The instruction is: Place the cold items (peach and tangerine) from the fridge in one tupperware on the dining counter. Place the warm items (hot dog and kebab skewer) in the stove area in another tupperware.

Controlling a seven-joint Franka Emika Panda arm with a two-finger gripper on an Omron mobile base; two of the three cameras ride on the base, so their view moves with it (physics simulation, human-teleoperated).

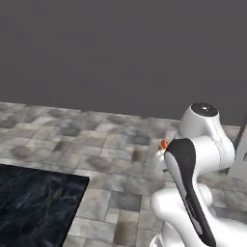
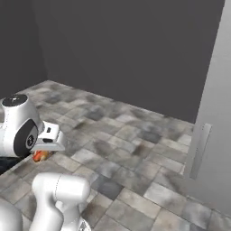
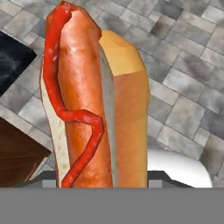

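Observation:
The hot dog (image 3: 87, 100), a sausage with a red ketchup line in a tan bun, stands upright close to the camera in the hand view, rising from between the jaws, and the fingertips show on either side of it. My gripper (image 2: 43, 150) is shut on it, held above the tiled floor beside the arm. Just an orange end of the hot dog (image 2: 39, 156) peeks out below the white hand, and the same orange tip (image 1: 164, 144) shows past the forearm in the left base view. The peach, tangerine, kebab skewer and tupperware are out of view.
A black marble counter corner (image 1: 34, 207) lies low at the left, with a separate brown wooden surface at the lower left of the hand view. A tall grey panel with a vertical handle (image 2: 199, 151) stands at the right. Grey tiled floor (image 2: 135, 135) runs ahead to a dark wall (image 1: 120, 48).

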